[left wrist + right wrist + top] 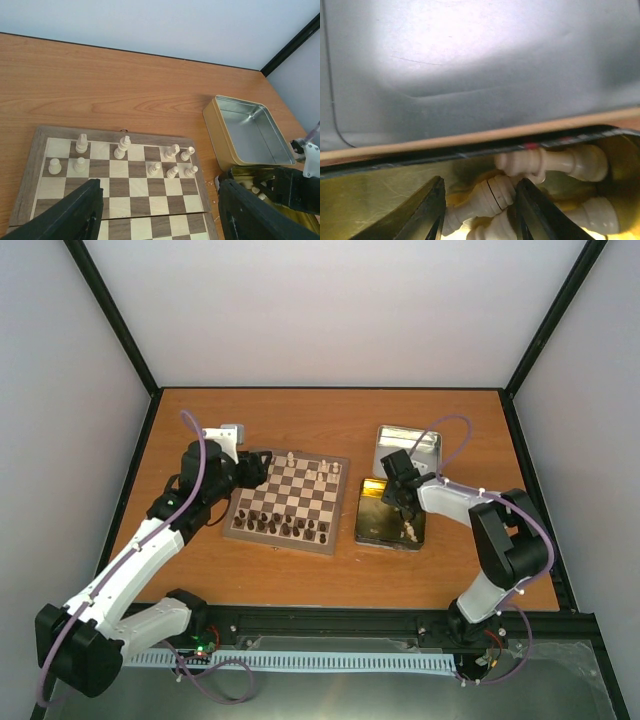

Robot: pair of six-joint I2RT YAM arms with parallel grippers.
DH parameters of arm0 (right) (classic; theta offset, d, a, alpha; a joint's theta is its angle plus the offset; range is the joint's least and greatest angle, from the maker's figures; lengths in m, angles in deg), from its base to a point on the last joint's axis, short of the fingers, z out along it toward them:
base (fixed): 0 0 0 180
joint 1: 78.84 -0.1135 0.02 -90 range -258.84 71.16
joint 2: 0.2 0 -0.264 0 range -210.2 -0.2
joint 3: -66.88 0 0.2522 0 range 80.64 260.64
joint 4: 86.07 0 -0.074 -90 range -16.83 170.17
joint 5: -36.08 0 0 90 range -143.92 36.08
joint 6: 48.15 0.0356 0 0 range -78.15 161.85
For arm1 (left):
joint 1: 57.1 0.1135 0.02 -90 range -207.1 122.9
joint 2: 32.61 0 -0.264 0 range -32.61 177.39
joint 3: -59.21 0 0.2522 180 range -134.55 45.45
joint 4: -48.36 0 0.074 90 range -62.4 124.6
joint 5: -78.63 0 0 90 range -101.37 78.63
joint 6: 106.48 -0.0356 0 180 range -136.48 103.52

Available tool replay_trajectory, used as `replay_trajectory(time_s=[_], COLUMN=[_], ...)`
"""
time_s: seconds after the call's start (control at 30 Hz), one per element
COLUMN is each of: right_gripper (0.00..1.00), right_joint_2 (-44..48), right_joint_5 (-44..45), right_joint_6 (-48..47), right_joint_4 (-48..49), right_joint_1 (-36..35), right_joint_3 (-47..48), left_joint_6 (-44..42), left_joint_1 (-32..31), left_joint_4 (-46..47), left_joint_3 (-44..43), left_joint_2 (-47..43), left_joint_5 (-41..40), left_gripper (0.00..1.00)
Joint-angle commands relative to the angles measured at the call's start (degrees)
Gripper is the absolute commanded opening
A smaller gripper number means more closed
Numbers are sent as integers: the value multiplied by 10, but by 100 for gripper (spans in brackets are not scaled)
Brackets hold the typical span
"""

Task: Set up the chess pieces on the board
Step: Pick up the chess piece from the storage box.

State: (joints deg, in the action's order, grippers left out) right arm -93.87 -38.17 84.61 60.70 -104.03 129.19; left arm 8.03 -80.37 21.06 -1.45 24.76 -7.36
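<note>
1. Fetching is the step in hand, as I read it. The right gripper (480,181) is down inside the gold tin (370,520), its fingers set either side of one of the chess pieces (492,195) lying on its side.
2. Its jaws stand narrow with that piece spanning the gap. I cannot tell whether the pads are pressing it or only bracketing it.
3. The next move calls for a firm pinch on that one figure alone. Its neighbours lie touching it in a loose heap, so a second could ride up with it. Then it needs a straight lift over the tin's wall and a carry across to the board (127,170).
4. The left gripper (160,190) hovers by the board's left edge with its jaws wide and nothing between them — waiting, I would say.
5. The board sits to the left of the gold tin, between the two arms. The far two ranks hold about ten upright cream figures (121,148) with several squares bare, so the cream side looks roughly two-thirds done.
6. Dark brown pieces (285,525) fill the near ranks.
7. Containers: the gold tin holds the remaining cream figures — at least four show in the right wrist view. The silver-lined lid (250,125) just beyond it lies open side up and holds nothing that I can see.
</note>
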Motion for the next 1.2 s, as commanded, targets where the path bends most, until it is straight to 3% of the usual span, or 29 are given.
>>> replay_trajectory(time_s=[0.0,0.63,0.87,1.17], right_gripper=[40,40,48,55], right_joint_2=[-16,-54,-41,-35], right_joint_5=[-23,14,34,58], right_joint_6=[-36,-32,-61,-23], right_joint_4=[-26,-104,-109,-169], right_joint_1=[1,-57,-82,-83], right_joint_3=[30,73,79,98], left_joint_6=[-3,3,4,5], left_joint_1=[10,16,16,16], left_joint_4=[14,35,35,36], left_joint_3=[-22,-4,-3,-1], left_joint_2=[3,-11,-9,-7], left_joint_5=[16,17,20,23], left_gripper=[64,64,64,64])
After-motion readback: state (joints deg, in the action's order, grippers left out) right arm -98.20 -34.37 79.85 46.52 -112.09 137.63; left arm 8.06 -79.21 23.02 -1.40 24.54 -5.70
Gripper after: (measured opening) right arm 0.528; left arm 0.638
